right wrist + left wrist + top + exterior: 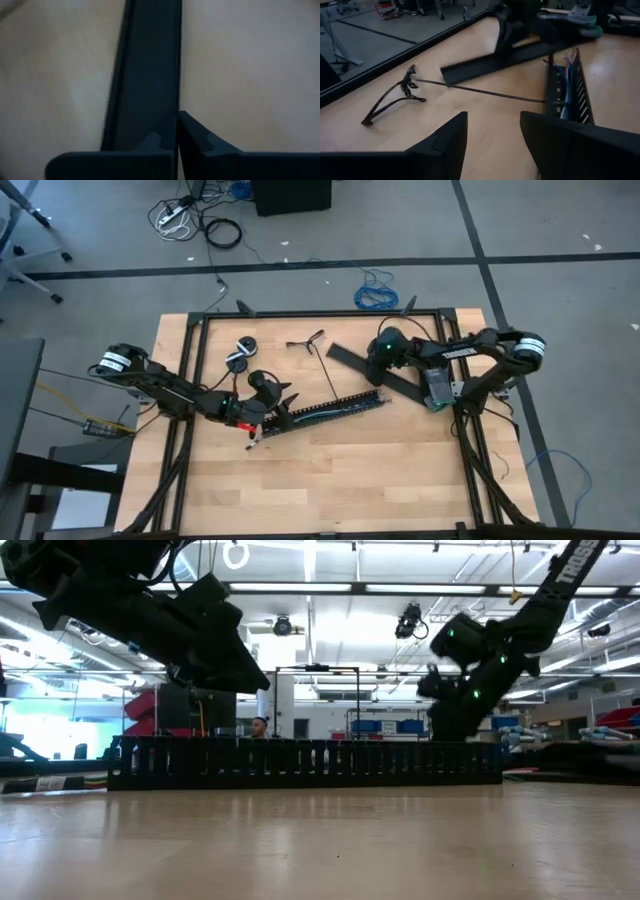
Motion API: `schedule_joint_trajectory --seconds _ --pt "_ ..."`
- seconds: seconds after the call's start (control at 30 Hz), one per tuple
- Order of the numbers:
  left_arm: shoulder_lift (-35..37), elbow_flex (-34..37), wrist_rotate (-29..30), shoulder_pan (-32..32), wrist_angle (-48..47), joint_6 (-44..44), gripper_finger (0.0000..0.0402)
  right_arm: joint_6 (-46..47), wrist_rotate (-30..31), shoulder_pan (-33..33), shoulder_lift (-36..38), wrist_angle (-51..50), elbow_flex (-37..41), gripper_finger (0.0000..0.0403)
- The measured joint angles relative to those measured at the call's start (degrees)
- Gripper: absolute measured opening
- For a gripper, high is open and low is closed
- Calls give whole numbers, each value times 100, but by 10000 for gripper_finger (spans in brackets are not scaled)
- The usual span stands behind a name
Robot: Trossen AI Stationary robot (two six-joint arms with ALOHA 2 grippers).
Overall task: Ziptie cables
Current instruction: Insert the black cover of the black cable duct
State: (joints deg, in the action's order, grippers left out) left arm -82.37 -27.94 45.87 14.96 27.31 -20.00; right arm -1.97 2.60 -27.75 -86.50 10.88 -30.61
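My left hand (262, 420), fingers parted on nothing, sits at the near end of the slotted tray (330, 410), which holds the cables (565, 100). My right hand (378, 376), closed on the edge of a black strip, is just beyond the tray's far end. One ziptie (480, 91) lies on bare tabletop (330, 470); its near half is open.

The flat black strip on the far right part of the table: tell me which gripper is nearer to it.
Right. The right gripper is down at the flat black strip, fingers shut along its edge. The left gripper sits apart, at the near end of the perforated black duct.
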Motion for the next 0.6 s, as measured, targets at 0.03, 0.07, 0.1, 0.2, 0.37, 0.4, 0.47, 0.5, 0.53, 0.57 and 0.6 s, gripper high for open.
schedule_joint_trajectory --seconds 0.03,0.07,0.1,0.2,0.37,0.4,0.47,0.5,0.53,0.57,0.6 --pt "34 0 6 2 4 -14 176 -87 179 -5 164 -3 -30 2" --pt "78 0 19 4 23 -39 176 -188 345 -3 365 17 -72 1" --pt "125 0 46 5 35 -81 176 -266 531 8 595 67 -105 1" --pt "289 0 230 3 28 -136 176 -574 1279 86 1334 169 -144 1" --pt "528 0 596 -25 724 -290 176 -1024 1575 357 2386 1211 -142 0" --pt "548 0 543 -57 997 -299 176 -1052 1334 434 2526 1463 -142 0" --pt "566 0 96 -175 1614 -236 176 -1043 725 566 2752 1901 -142 0" --pt "566 0 -287 -248 1943 -75 176 -1025 429 632 2819 2136 -144 0" --pt "564 0 -754 -317 2278 167 176 -983 129 692 2881 2332 -144 0" --pt "564 0 -1246 -387 2622 425 176 -919 -118 758 2914 2492 -144 0" --pt "564 0 -1708 -461 2943 659 176 -846 -320 828 2927 2613 -144 0"
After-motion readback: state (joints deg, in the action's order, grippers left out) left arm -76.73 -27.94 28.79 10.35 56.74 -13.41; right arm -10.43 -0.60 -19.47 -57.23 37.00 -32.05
